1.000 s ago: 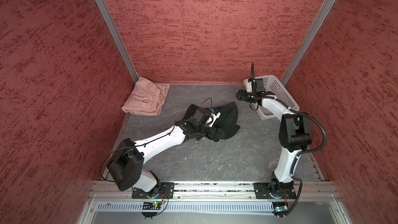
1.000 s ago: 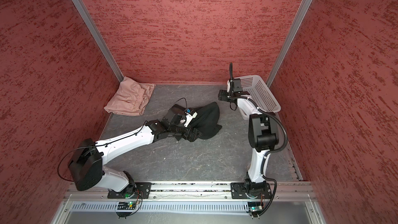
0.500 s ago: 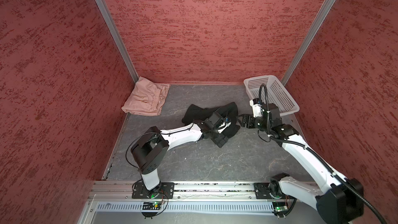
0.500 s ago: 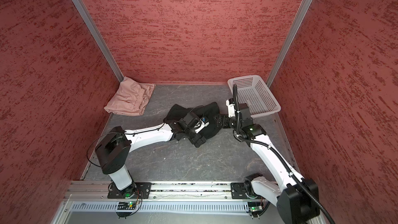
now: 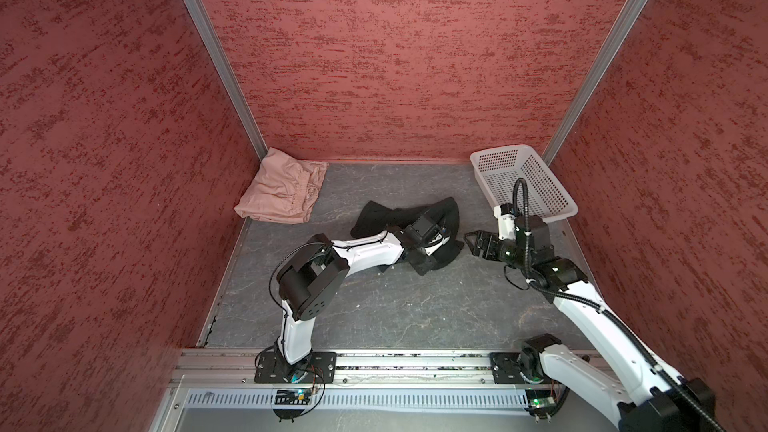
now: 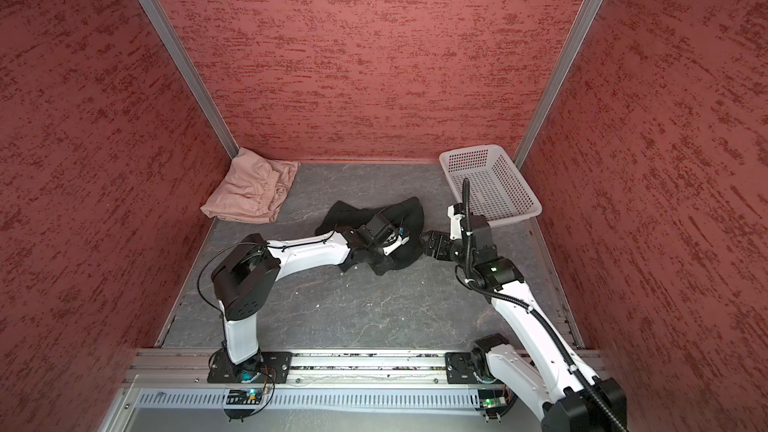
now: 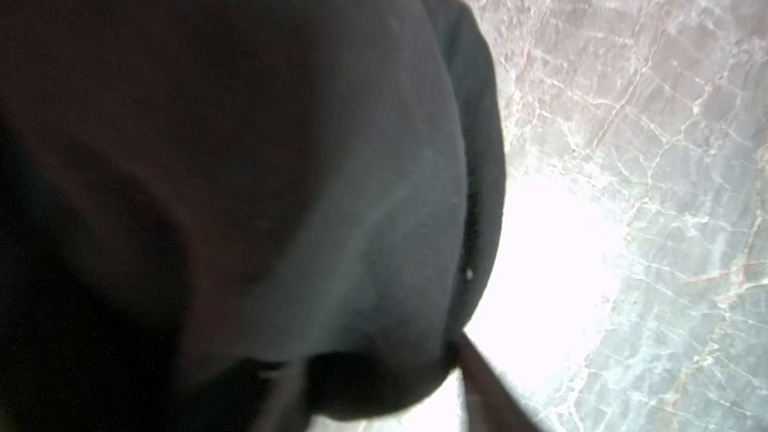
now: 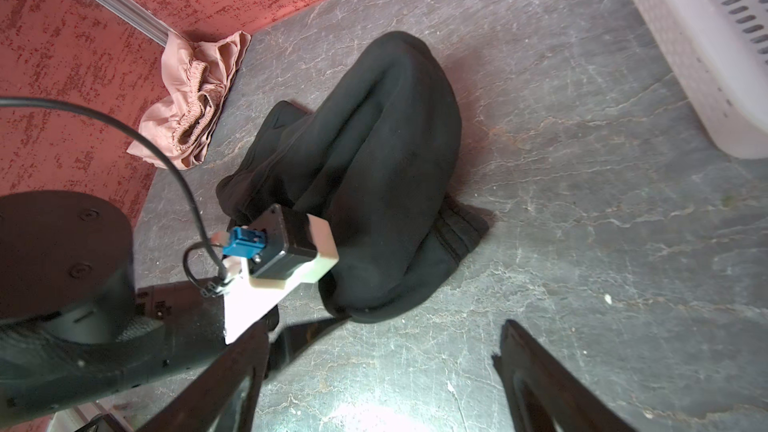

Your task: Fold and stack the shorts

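With the left fingers [image 7: 486, 371] pressed into the black shorts [image 5: 382, 218], their grip impossible to tell, the right fingers [image 8: 536, 371], wide open and empty just beside those shorts, should pinch the nearest hem squarely.

Grey veined table [image 5: 415, 317], three things lying on it.
Pink shorts [image 5: 282, 193] folded flat in the far left corner, pressed up against the walls. White perforated basket [image 5: 496, 164] in the far right corner, set askew along the right edge. Black shorts [image 5: 382, 218] crumpled in a heap between them, toward the far half of the table, apart from both.
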`<action>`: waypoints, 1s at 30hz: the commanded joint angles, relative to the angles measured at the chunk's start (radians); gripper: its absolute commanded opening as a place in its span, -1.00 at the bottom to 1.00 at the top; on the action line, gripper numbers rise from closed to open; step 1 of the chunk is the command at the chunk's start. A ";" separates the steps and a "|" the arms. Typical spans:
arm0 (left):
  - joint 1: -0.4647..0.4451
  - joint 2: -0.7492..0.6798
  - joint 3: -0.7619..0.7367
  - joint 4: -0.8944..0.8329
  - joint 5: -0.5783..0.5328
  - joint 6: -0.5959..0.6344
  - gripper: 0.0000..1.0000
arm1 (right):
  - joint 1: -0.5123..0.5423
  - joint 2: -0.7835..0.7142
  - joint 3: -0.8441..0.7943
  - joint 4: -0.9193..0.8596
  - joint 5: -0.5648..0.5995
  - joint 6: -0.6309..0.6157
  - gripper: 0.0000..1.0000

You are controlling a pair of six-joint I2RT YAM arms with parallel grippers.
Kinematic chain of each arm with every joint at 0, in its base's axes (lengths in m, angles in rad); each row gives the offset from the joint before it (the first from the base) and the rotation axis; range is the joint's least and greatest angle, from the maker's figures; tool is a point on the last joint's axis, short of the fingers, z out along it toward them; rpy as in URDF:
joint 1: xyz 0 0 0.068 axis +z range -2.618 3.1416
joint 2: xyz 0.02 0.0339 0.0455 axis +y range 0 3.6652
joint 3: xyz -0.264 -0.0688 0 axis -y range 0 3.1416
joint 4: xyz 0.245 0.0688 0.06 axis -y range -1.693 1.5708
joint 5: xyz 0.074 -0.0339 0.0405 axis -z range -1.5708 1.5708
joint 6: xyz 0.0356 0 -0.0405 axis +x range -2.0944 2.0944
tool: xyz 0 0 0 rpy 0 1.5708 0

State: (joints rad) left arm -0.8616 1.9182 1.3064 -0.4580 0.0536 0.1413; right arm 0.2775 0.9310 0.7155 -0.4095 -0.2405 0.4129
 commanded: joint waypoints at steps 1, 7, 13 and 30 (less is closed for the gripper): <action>0.027 -0.033 0.044 -0.039 -0.007 -0.014 -1.00 | -0.009 -0.018 0.043 -0.010 0.010 -0.008 0.70; 0.090 -0.233 0.182 -0.212 0.221 -0.138 -1.00 | -0.011 0.017 0.074 -0.012 -0.007 -0.046 0.69; 0.258 -0.326 0.410 -0.430 0.628 -0.458 -1.00 | -0.013 0.068 0.134 -0.009 -0.068 -0.084 0.69; 0.613 -0.387 0.090 -0.531 0.128 -0.309 0.46 | 0.049 0.204 0.131 -0.014 -0.153 -0.154 0.61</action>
State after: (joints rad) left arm -0.2710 1.5513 1.4296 -1.0004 0.3916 -0.2081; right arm 0.2974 1.1423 0.8722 -0.4114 -0.4065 0.2813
